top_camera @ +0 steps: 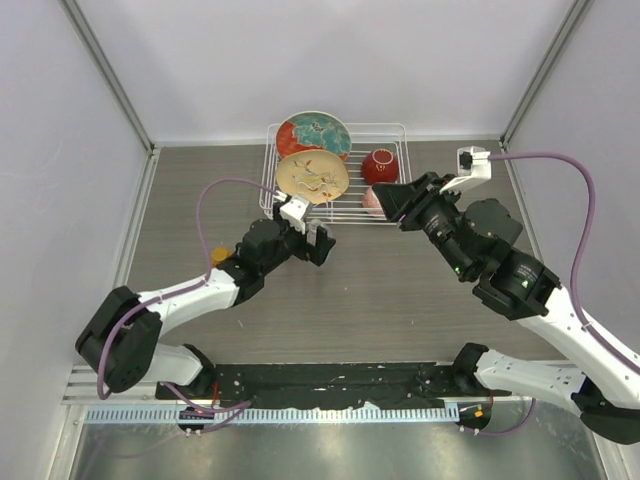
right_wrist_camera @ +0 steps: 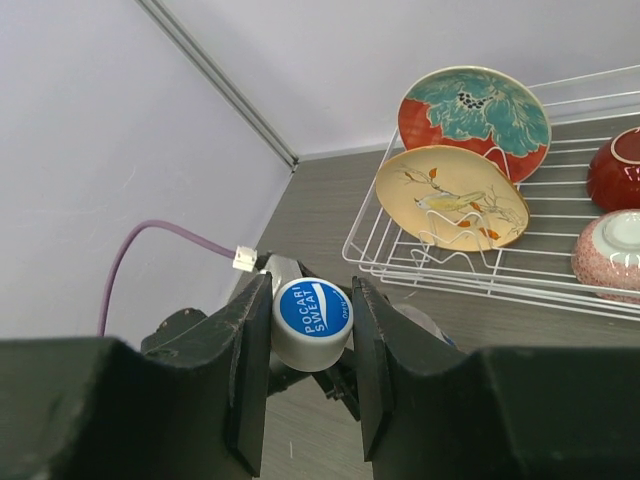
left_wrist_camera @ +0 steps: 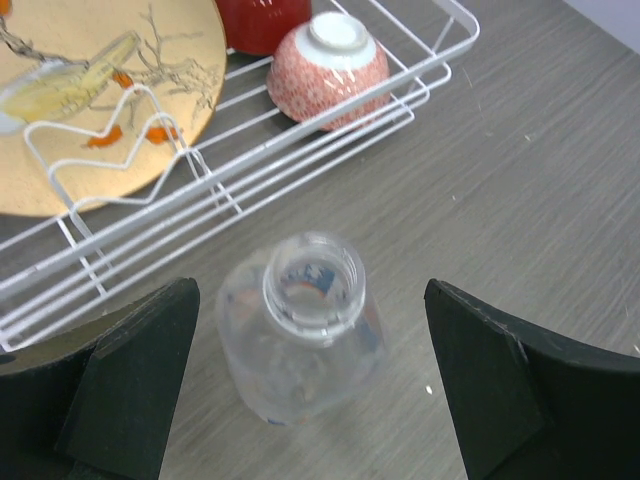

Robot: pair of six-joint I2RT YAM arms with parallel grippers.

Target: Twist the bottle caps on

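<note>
1. White wire dish rack, upper middle of the top view, with plates and bowls parked in it. Not my job, but the bottle stands just beside its front edge.
2. Clear bottle, lower middle of the left wrist view, standing, mouth uncapped. It looks empty to me, so probably light, thin-walled and squashy. I'd take the body below the shoulder, gently.
3. Left gripper: jaws wide, one finger on each side of the bottle, not touching.
4. Right gripper: narrowed down on the cap.
5. White cap with a blue Pocari Sweat top, centre of the right wrist view, pinched by its sides. Small, stiff, likely slick.
</note>
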